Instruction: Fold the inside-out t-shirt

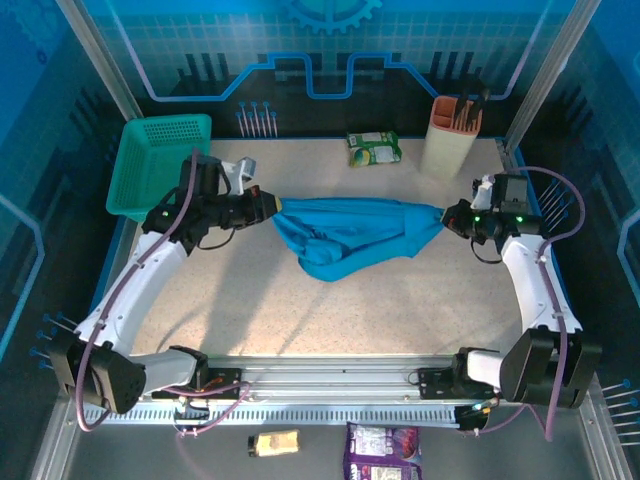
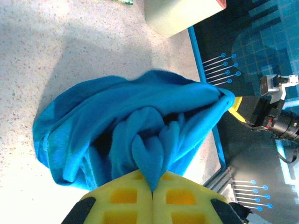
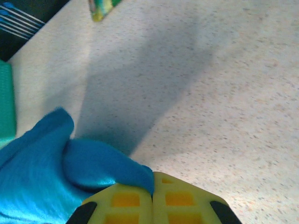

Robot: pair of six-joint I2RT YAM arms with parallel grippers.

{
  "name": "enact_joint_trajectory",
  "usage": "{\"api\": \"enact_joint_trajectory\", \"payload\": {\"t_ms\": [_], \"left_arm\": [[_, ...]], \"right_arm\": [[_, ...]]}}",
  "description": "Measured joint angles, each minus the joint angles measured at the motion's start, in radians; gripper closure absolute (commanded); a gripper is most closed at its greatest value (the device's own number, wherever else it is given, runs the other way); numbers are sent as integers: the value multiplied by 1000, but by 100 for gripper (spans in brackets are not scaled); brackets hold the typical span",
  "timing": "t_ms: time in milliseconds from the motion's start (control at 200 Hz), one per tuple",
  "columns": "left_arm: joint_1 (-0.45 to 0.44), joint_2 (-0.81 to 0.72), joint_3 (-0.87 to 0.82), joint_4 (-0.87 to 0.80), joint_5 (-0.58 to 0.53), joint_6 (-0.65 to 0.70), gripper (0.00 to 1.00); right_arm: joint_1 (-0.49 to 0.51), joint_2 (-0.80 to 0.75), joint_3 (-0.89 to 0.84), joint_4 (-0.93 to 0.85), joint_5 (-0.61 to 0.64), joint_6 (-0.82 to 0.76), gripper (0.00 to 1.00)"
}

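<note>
You pinched the t-shirt (image 1: 345, 235) tight with your left tool (image 1: 271, 205) and right tool (image 1: 446, 216), but it looked bunched up, probably not folded yet.

l arm (image 1: 140, 275) + r arm (image 1: 530, 272) spread apart, both jaws pinched closed.

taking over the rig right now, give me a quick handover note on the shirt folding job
Left gripper: shut on one end of the t-shirt.
Right gripper: shut on the opposite end.
The t-shirt is strung between the two grippers over the middle of the table, bunched up, its middle sagging.
Done: both ends gripped.
Left: no fold made yet; it likely needs spreading flat first, then folding.
</note>
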State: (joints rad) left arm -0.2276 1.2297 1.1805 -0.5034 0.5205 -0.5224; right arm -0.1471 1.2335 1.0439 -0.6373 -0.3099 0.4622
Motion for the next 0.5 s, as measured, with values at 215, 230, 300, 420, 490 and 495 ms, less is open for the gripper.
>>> {"api": "enact_joint_trajectory", "payload": {"t_ms": [215, 230, 300, 420, 490, 495], "left_arm": [[-45, 67, -66, 78, 38, -42, 100], [-51, 74, -66, 81, 37, -42, 100], [-77, 100, -66, 87, 37, -47, 100], [-98, 117, -63, 91, 37, -48, 100], [-101, 124, -51, 90, 34, -47, 100], [-101, 124, -50, 90, 34, -47, 100]], "right_arm": [[141, 23, 56, -85, 157, -6, 65], [159, 23, 61, -90, 173, -18, 63], [254, 18, 79, -102, 227, -11, 58], [470, 8, 84, -98, 295, 23, 54], [614, 13, 83, -78, 325, 49, 53], [621, 14, 83, -75, 327, 51, 53]]}}
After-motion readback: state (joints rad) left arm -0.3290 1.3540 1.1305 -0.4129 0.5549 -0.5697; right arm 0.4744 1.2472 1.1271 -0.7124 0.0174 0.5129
